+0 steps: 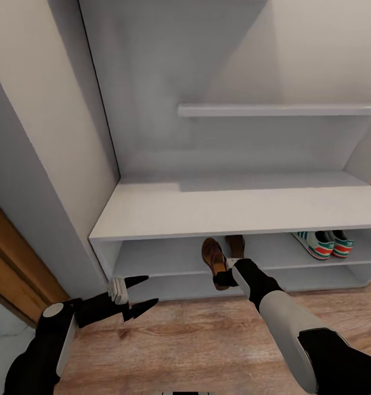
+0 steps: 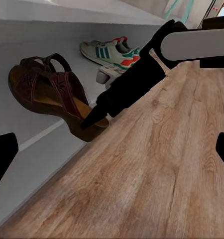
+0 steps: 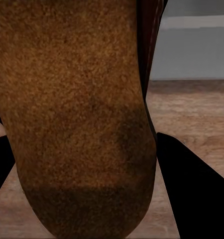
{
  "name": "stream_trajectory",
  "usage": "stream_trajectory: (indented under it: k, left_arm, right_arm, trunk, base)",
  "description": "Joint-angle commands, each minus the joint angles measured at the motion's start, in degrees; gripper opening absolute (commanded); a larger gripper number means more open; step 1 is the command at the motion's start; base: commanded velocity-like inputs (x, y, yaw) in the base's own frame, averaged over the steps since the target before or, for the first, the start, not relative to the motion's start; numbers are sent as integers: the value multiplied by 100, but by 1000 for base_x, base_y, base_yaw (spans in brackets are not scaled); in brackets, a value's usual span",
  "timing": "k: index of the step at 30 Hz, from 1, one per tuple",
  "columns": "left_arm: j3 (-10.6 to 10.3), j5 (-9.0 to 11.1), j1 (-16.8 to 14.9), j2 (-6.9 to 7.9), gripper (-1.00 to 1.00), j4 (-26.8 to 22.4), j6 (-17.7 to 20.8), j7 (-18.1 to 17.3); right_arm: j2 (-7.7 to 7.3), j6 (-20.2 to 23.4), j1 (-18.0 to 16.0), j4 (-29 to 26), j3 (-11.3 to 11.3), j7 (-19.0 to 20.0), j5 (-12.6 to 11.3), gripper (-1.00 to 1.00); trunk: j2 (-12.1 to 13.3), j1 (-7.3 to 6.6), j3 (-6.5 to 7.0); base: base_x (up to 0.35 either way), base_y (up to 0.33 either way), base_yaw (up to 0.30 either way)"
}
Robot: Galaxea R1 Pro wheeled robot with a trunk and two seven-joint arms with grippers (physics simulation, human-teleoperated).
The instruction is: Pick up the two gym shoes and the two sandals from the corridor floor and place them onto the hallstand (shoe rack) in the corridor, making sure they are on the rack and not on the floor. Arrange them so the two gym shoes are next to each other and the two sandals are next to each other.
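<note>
Brown sandal in right jaws, hallstand

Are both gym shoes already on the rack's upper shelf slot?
Yes: in the head view the two gym shoes sit side by side inside the upper slot of the hallstand, off the corridor floor.

The corridor floor looks like matt wood planks with a visible brown grain. The shoe rack is a smooth, matt pale grey-white board. The sandal has dark brown leather-like straps with a slight sheen, and its footbed looks rough, like tan suede. The gym shoes look like smooth cream leather. The right end effector is matt black plastic.
</note>
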Motion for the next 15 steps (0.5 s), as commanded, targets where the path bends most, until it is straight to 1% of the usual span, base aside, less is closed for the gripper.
stream_trajectory:
  k: [1,5,15]
  left_arm:
    - [-34,-26,-4,-2,100,-7,60,-34]
    - [-113,-26,-4,-2,100,-7,60,-30]
    - [-123,-26,-4,-2,100,-7,60,-33]
  right_arm:
    - [-6,26,-2,-8,44,-17,-52,-100]
    - [-6,27,-2,-8,38,-17,-52,-100]
    - [-6,27,-2,-8,35,-17,-52,-100]
  trunk:
    - [-2,1,-5]
    - [-2,1,-5]
    - [-2,1,-5]
  base:
    - [176,0,0]
    - [56,0,0]
    - [3,0,0]
